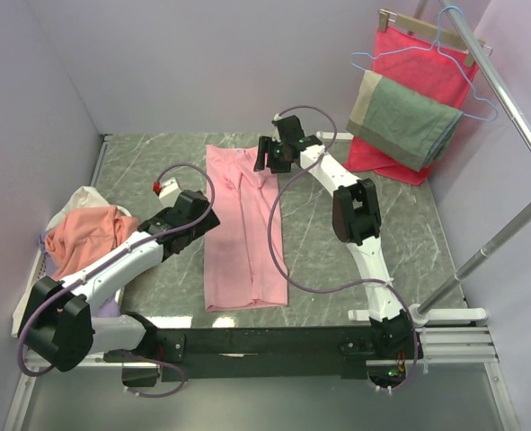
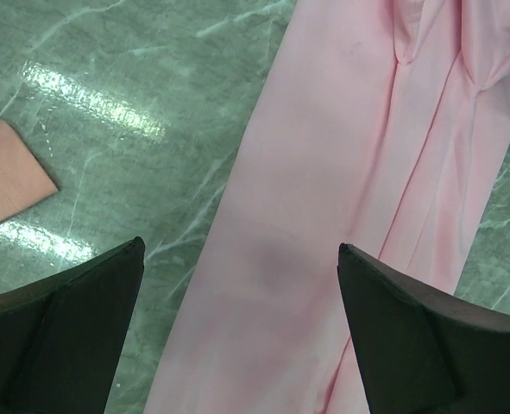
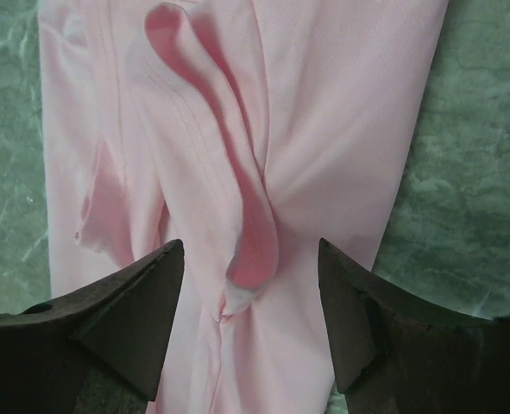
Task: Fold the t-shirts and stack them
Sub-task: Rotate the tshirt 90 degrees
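A light pink t-shirt (image 1: 244,235) lies on the green marble table (image 1: 148,157), folded lengthwise into a long strip. My left gripper (image 1: 211,215) hovers open over the strip's left edge near its middle. In the left wrist view, flat pink cloth (image 2: 306,172) lies between the wide fingers of the left gripper (image 2: 242,246). My right gripper (image 1: 269,162) is over the strip's far end. In the right wrist view, the right gripper (image 3: 251,243) is open, with a raised fold of the shirt (image 3: 237,198) between its fingers, untouched. A salmon-orange t-shirt (image 1: 85,238) is heaped on a white one (image 1: 84,197) at the left.
A red cloth (image 1: 422,72) on a wooden clip hanger and a grey-green and beige cloth (image 1: 400,121) hang from a metal rail (image 1: 508,103) at the back right. A corner of salmon cloth (image 2: 4,177) lies left of the left gripper. Lilac walls enclose the table.
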Controlling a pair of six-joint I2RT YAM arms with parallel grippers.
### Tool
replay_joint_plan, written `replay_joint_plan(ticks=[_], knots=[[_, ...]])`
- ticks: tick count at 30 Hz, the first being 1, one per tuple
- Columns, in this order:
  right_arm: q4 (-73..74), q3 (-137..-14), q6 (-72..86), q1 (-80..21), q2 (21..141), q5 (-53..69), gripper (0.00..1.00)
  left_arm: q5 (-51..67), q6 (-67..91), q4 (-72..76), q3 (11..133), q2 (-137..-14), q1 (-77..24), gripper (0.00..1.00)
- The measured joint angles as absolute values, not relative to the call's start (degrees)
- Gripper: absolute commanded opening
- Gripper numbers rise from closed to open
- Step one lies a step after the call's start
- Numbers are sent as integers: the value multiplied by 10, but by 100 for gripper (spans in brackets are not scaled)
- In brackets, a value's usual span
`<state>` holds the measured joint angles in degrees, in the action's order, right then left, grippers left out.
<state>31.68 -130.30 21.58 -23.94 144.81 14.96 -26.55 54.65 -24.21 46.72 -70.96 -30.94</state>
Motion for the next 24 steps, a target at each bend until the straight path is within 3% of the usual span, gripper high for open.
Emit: replay_joint_plan(ticks=[2, 14, 19, 24], knots=[[317, -1306, 216, -238, 1448, 156, 59, -263, 546, -241, 466, -710, -306, 99], [317, -1301, 218, -238, 1448, 185, 57, -246, 545, -242, 455, -707, -293, 99], [319, -1301, 216, -238, 1448, 189, 37, -242, 545, -244, 452, -706, -289, 99], [320, -1301, 215, -238, 1448, 195, 32, -241, 545, -244, 452, -706, -287, 99]])
